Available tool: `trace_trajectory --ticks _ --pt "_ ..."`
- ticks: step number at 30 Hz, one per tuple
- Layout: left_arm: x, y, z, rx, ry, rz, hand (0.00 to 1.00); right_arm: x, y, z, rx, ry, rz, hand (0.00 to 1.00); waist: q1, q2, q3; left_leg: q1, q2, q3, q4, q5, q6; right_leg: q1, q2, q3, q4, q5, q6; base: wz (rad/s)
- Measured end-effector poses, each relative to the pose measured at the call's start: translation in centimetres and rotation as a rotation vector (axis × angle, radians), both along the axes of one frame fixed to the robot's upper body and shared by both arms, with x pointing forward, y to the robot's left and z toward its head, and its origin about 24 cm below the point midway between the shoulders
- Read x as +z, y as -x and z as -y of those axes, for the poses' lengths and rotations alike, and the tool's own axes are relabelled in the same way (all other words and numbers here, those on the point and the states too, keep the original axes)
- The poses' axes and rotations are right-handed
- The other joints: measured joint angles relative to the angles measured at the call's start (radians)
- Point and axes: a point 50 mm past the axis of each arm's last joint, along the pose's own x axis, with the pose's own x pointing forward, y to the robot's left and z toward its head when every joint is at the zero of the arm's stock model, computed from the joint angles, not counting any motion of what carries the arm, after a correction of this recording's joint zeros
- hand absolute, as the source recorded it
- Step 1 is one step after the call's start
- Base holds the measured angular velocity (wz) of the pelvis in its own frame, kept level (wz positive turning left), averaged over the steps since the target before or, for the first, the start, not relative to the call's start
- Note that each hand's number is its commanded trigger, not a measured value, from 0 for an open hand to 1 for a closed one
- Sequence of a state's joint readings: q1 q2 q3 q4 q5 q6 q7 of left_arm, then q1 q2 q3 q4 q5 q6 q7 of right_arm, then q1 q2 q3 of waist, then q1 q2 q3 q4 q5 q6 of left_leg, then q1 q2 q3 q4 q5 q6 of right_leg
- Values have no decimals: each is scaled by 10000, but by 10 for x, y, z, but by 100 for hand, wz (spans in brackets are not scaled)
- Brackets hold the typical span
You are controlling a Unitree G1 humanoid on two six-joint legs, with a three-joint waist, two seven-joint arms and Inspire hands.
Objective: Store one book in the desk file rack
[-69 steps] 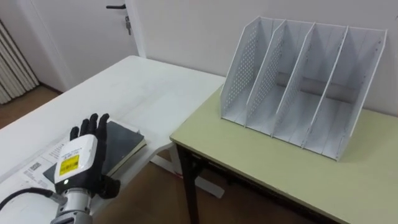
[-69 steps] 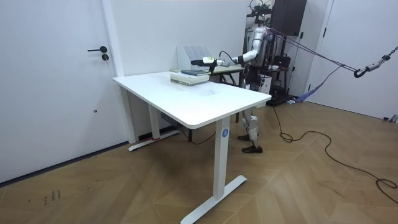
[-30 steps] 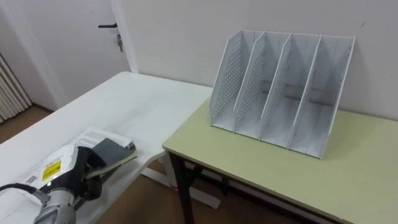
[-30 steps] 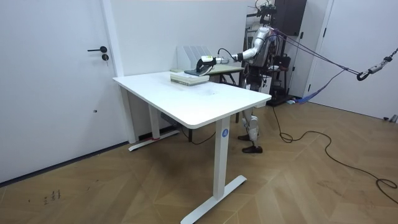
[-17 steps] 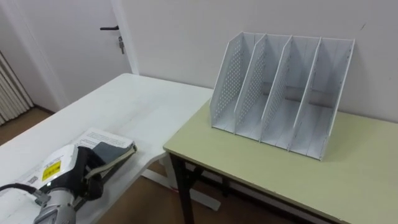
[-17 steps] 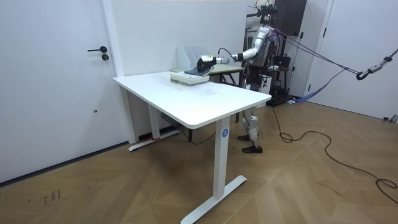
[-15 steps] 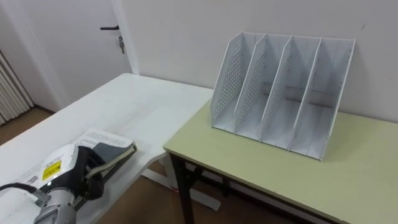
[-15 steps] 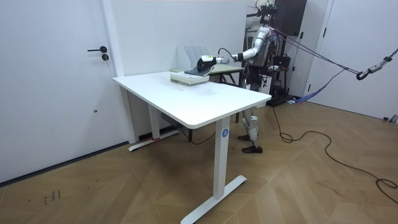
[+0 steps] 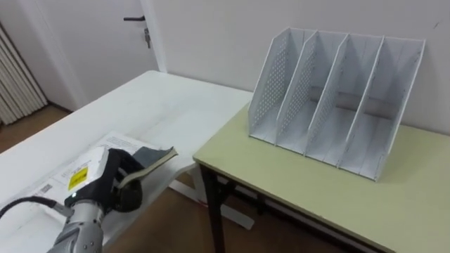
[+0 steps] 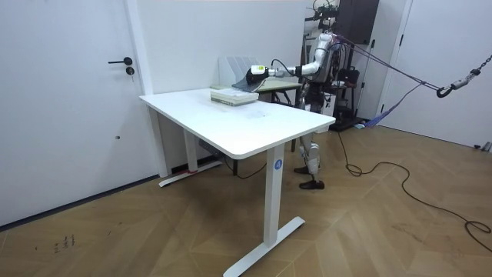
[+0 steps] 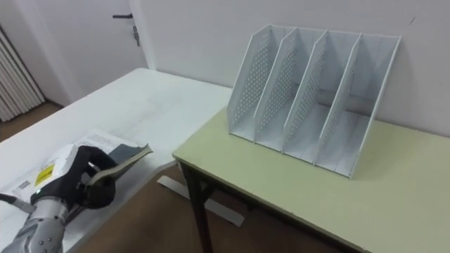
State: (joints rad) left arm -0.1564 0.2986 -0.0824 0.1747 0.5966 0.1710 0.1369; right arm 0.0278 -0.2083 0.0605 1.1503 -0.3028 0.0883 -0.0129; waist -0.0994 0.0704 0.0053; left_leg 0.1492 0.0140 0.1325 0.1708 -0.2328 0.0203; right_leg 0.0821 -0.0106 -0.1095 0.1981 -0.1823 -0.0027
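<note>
My left hand (image 9: 105, 184) is shut on a dark grey book (image 9: 153, 157), fingers curled round its near edge. The book hangs tilted just above the white table's (image 9: 148, 105) right edge, its far end pointing toward the gap between the tables. In the room view the left hand (image 10: 258, 71) holds the book (image 10: 244, 78) a little above the stack. The white file rack (image 9: 339, 105) with several upright slots stands empty at the back of the green desk (image 9: 281, 179), to the right of the book. In the right eye view the left hand (image 11: 70, 184), the book (image 11: 125, 157) and the rack (image 11: 316, 98) stand the same way.
A white printed book (image 9: 98, 149) lies on the white table under the hand; the same stack (image 10: 233, 95) is in the room view. A narrow gap separates the white table from the green desk. A door (image 9: 116, 42) is at the back left.
My left hand has closed on the dark book and lifted it off the stack, tilting it up and moving it a little toward the green desk. The eye view has shifted.
</note>
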Motion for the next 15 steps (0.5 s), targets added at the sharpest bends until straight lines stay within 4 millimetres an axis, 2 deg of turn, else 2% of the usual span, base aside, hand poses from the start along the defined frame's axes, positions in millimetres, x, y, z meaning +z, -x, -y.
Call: trace_trajectory --ticks 4,7,11,14,15 --pt "21 -1 13 -656 704 1087 100 8 -26 -8 114 -462 1322 0 292 -47 8 -217 68 -38 4 0 -1 -120 -13 -86 -92 55 3 2" --pt "33 -1 21 -1105 1342 1718 100 15 -45 -23 674 -948 2404 0 309 -60 1 -279 73 -45 -2 0 -2 -150 -33 -226 -131 64 -1 3" --pt "43 0 26 -1543 1675 2360 100 24 -62 -35 1360 -1262 3257 0 490 -62 -6 -126 81 -99 -49 0 -2 -51 -2 -175 -139 64 -1 -7" --pt "46 1 28 -1684 2055 2528 100 33 -71 -43 1802 -1424 3876 0 551 -70 -14 5 50 -303 -68 -1 -3 89 6 -180 -179 64 -1 -1" --pt "49 2 29 -1748 2305 2656 100 41 -76 -47 2062 -1523 4341 0 643 -71 -13 -17 45 -303 -69 -1 -3 66 6 -187 -174 64 -1 -5"
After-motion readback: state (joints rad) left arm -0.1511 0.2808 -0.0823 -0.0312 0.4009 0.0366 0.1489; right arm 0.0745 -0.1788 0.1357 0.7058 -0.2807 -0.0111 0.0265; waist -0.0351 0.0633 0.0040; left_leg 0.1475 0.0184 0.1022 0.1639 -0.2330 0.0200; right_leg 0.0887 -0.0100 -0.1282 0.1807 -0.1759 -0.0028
